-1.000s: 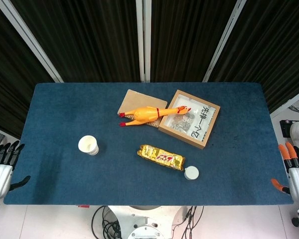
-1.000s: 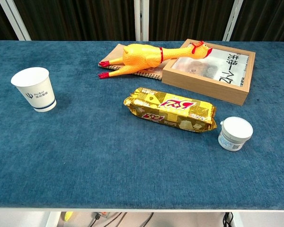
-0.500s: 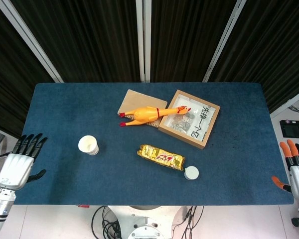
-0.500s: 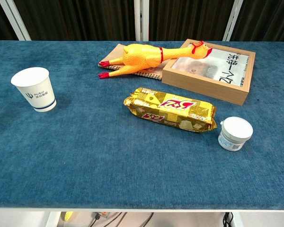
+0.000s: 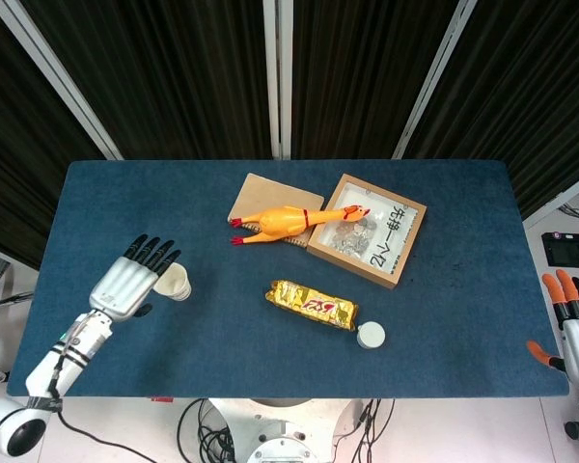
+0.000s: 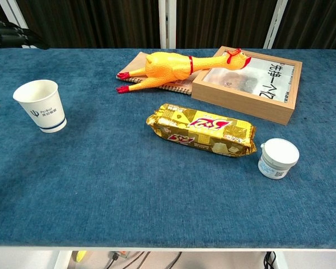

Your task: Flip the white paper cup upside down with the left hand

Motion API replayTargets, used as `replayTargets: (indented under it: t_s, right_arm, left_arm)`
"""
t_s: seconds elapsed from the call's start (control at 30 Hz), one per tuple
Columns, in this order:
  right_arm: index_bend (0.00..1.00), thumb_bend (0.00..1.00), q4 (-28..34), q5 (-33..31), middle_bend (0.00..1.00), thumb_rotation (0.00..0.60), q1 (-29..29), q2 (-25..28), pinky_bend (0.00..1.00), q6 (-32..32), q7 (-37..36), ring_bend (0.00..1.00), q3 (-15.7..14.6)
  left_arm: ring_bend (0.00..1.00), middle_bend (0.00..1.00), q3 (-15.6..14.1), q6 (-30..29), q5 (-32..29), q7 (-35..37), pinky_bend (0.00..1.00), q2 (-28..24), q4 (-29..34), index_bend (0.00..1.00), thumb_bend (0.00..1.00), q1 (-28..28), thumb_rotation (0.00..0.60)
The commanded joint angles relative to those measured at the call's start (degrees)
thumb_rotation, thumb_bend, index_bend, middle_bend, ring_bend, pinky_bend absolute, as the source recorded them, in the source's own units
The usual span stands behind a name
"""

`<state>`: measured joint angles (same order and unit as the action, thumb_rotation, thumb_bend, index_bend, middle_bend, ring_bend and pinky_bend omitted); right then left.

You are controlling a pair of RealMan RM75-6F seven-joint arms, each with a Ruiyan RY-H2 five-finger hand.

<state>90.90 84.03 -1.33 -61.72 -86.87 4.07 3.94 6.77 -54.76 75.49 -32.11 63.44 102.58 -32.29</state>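
The white paper cup stands upright, mouth up, on the left part of the blue table. My left hand hovers just left of the cup with its fingers spread, holding nothing; whether it touches the cup I cannot tell. In the chest view only its dark fingertips show at the top left corner. My right hand hangs off the table's right edge, fingers apart and empty.
A yellow rubber chicken lies across a notebook and a wooden framed box at the back centre. A gold snack pack and a small white jar lie in the front middle.
My left hand has come from beyond the table's left edge over the table, up to the cup's left side. The right hand and the cup have stayed put.
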Motion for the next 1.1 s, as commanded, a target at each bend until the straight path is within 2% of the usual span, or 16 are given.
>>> replayTargets:
  t_s: [0.03,0.23,0.37,0.47,0.8,0.97,1.1]
  right_arm:
    - [0.0,0.05,-0.2,-0.14,0.0,0.6,0.0,-0.02,0.0,0.19,-0.23,0.0,0.0]
    - [0.0,0.05,-0.78,-0.3,0.0,0.6,-0.13,-0.15,0.0,0.73,-0.94,0.0,-0.02]
    - [0.0,0.05,-0.98,-0.29,0.0,0.6,-0.09,-0.13,0.0,0.68,-1.2,0.0,0.01]
    - [0.0,0.05,-1.11,-0.47,0.0,0.6,-0.11,-0.18,0.0,0.9,-1.28,0.0,0.01]
    - [0.0,0.06,-1.42,-0.92,0.0,0.6,-0.24,-0.19,0.0,1.92,-1.52,0.0,-0.21]
    - [0.0,0.06,-1.52,-1.22,0.0,0.6,-0.4,-0.24,0.0,2.66,-1.42,0.0,-0.35]
    - [0.0,0.06,-1.58,-1.5,0.0,0.6,-0.41,-0.27,0.0,2.91,-1.45,0.0,-0.34]
  left_arm:
    - [0.0,0.0,1.21,5.49,-11.28,-9.87,0.0,3.45,0.72,0.0,0.16,-6.04,0.6]
    - [0.0,0.0,-0.08,5.52,-21.26,-16.55,0.0,6.68,-0.92,0.0,0.16,-10.12,0.6]
    - [0.0,0.0,-1.11,4.75,-24.9,-18.74,0.0,8.15,-1.86,0.0,0.16,-12.03,0.6]
    - [0.0,0.01,-1.88,3.9,-25.83,-19.87,0.01,8.91,-2.04,0.03,0.16,-13.22,0.6]
    - [0.0,0.21,-5.27,-0.25,-27.56,-24.95,0.05,10.97,-3.81,0.23,0.16,-15.46,0.6]
    - [0.03,0.24,-6.56,-2.14,-30.38,-28.04,0.06,11.66,-3.64,0.26,0.16,-16.55,0.6]
    - [0.06,0.3,-6.84,-2.52,-30.3,-27.15,0.08,11.96,-3.67,0.32,0.16,-16.86,0.6]
